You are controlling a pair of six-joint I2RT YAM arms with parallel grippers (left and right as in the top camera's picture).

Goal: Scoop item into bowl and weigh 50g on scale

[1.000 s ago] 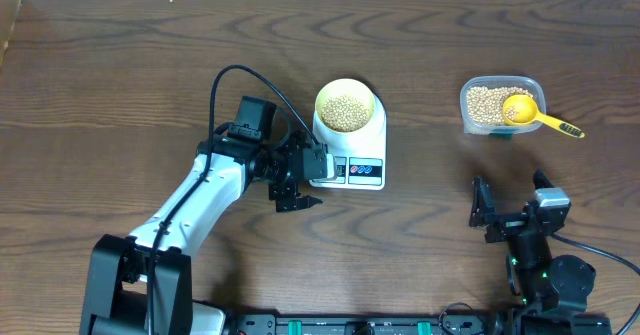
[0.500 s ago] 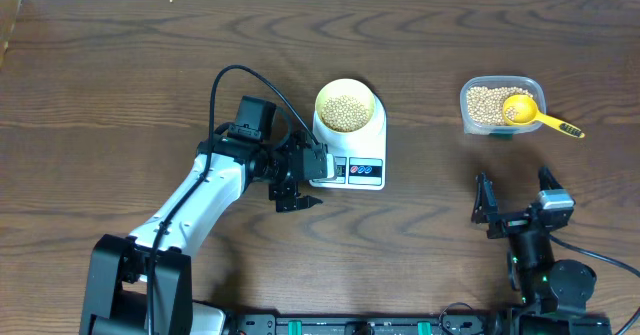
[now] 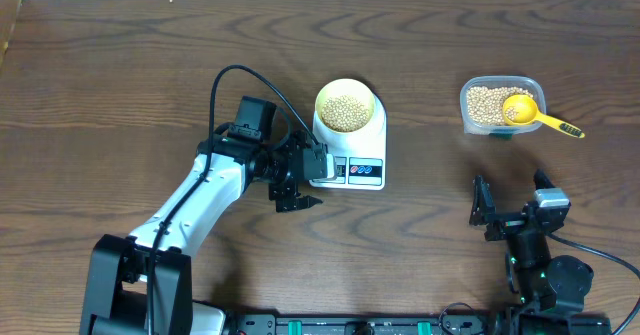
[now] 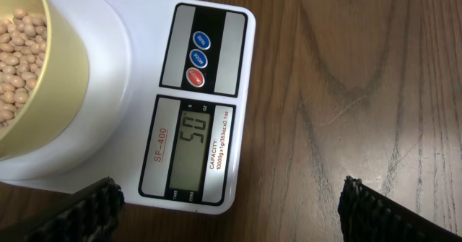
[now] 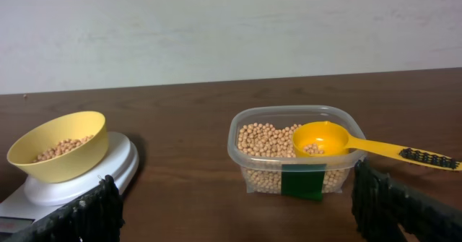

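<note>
The white digital scale [image 3: 350, 155] carries the yellow bowl [image 3: 345, 106] of soybeans [image 4: 14, 47], and its display [image 4: 191, 152] reads 50. The left pincer [image 4: 231, 199] hangs wide open and empty over the scale's display end. The right pincer [image 3: 511, 200], also wide open and empty, sits well right of the scale, near the bean tub [image 3: 500, 103] and yellow scoop [image 3: 530, 115].

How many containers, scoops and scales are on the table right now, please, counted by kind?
Containers: 2, the bowl and the clear tub
Scoops: 1, the yellow scoop
Scales: 1, the scale
Total: 4
</note>
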